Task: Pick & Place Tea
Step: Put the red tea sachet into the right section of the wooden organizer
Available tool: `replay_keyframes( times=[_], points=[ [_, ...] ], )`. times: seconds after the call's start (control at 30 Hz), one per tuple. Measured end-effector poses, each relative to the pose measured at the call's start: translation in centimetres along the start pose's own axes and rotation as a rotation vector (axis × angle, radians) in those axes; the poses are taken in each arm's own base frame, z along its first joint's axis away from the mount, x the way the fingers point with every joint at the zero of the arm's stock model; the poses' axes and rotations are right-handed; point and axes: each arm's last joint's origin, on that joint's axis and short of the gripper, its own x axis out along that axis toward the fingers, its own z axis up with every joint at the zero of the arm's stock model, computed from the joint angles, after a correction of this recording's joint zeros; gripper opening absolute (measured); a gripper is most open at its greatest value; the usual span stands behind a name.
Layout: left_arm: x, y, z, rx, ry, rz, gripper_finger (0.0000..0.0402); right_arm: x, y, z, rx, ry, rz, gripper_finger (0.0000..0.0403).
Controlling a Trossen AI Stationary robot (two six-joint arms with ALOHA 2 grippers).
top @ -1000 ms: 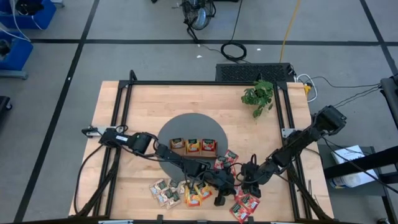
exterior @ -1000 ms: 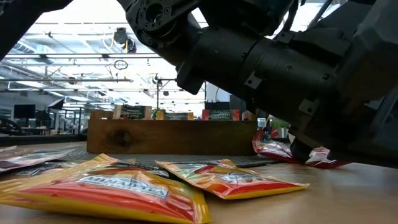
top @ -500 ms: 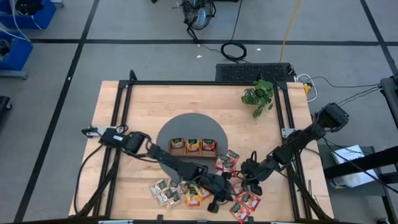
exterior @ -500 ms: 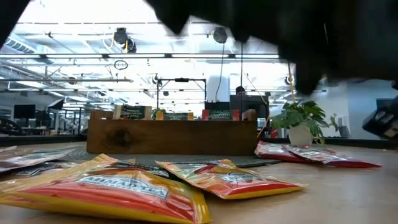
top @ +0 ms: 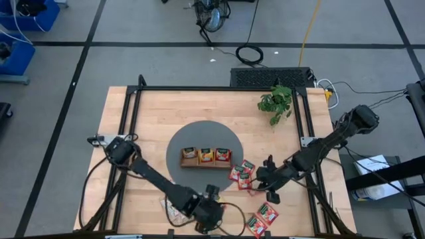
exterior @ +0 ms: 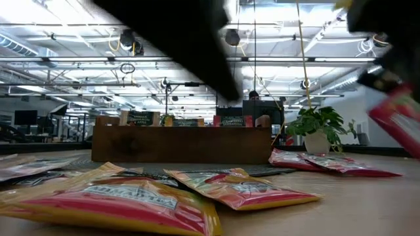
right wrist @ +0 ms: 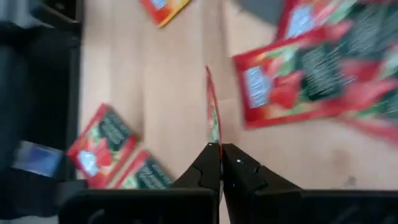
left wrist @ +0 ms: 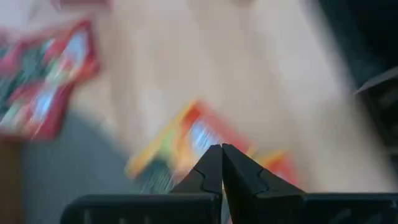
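Observation:
The tea sachets lie loose on the front half of the table. Red ones (top: 242, 172) sit near the mat, two more (top: 265, 214) near the front edge, and beige ones (top: 169, 204) at the front left. My right gripper (top: 261, 179) is shut on a red sachet (right wrist: 211, 109), seen edge-on above its fingertips and hanging off the table at the low view's right (exterior: 399, 124). My left gripper (top: 207, 214) is shut low over the table's front half. An orange sachet (left wrist: 186, 146) lies flat under it; nothing shows between its fingers.
A wooden tray (top: 206, 163) holding sachets in three compartments stands on a round grey mat (top: 206, 136). A potted plant (top: 275, 103) is at the back right. Orange sachets (exterior: 111, 203) lie close in the low view. Black frame rails run along both table sides.
My right gripper shut on a red sachet and lifted it off the table, drawing back slightly. My left arm shifted left and rose a little over the orange sachets, covering them.

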Motion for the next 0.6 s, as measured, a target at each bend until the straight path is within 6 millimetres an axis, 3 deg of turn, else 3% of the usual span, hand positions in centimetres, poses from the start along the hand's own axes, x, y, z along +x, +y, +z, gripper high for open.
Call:
replay_keyframes(
  times=[0.2,0.37,0.43,0.6],
  points=[
    [-2.9,-1.3,-2.1,-0.047,-0.060,0.136,0.0005,-3.3,0.1,5.2,-0.089,-0.022,-0.108,0.0000],
    [-6.9,-1.2,-4.7,-0.151,-0.255,0.181,0.0007,-5.2,-1.0,9.5,-0.113,0.039,-0.211,0.0000],
    [-8.1,-1.1,-6.3,-0.169,-0.345,0.151,0.0004,-5.1,-1.8,11.4,-0.125,0.098,-0.234,0.0000],
    [-8.4,0.1,-10.5,-0.214,-0.495,0.138,0.0008,-3.3,-3.6,15.8,-0.174,0.238,-0.260,0.0000]
  ],
)
